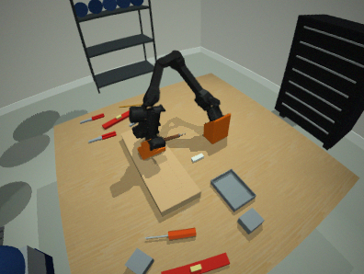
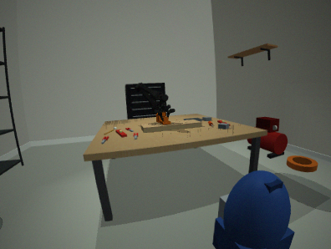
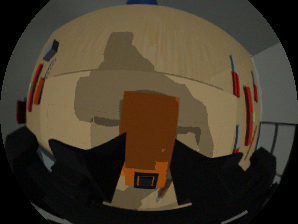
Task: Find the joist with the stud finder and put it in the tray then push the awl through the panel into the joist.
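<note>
The orange stud finder (image 1: 149, 151) (image 2: 166, 121) (image 3: 150, 117) is between the fingers of my gripper (image 1: 155, 144) (image 3: 148, 136), which is shut on it. It is low over the far half of the wooden floor panel (image 1: 176, 189) (image 2: 192, 124) (image 3: 60, 112); whether it touches the panel is unclear. Its small dark window faces the wrist camera. What looks like the awl (image 1: 172, 137) (image 3: 164, 191) has a brown handle and lies beside the panel on the arm base's side, partly hidden. The grey tray (image 1: 233, 189) stands to the right of the panel in the top view. The joist is hidden.
An orange block (image 1: 217, 130) is at the arm's base. A small white piece (image 1: 198, 158) lies between panel and tray. Grey blocks (image 1: 251, 221) (image 1: 139, 261), an orange screwdriver (image 1: 182, 234) and a red level (image 1: 209, 265) lie nearer the camera. Red-handled tools (image 1: 108, 135) lie beyond the panel.
</note>
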You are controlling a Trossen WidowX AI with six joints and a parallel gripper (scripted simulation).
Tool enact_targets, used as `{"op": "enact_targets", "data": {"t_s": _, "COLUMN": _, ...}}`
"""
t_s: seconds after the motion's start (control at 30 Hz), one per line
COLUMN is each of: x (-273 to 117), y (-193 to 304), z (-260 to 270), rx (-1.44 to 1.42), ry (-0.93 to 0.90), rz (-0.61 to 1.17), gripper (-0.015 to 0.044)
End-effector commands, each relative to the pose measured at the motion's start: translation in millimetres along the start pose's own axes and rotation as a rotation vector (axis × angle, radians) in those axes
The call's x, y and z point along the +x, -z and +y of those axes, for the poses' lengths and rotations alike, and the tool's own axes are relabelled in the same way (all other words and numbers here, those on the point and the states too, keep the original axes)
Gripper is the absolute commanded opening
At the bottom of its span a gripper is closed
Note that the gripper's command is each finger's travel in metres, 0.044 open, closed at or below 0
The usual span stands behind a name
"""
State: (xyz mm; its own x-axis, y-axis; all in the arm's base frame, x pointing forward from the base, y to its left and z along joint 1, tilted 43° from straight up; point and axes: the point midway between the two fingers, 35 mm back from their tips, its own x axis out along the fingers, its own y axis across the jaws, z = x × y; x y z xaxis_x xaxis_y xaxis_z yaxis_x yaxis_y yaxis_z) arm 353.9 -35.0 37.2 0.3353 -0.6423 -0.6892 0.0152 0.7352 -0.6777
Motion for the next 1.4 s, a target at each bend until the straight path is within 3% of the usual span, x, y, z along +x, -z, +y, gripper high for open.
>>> {"op": "enact_targets", "data": {"t_s": 0.0, "x": 0.4, "y": 0.6, "z": -9.7, "rx": 0.001, "ry": 0.007, "rz": 0.001, "gripper": 0.0}}
{"op": "enact_targets", "data": {"t_s": 1.37, "x": -0.4, "y": 0.3, "z": -82.0, "rx": 0.001, "ry": 0.01, "rz": 0.001, "gripper": 0.0}}
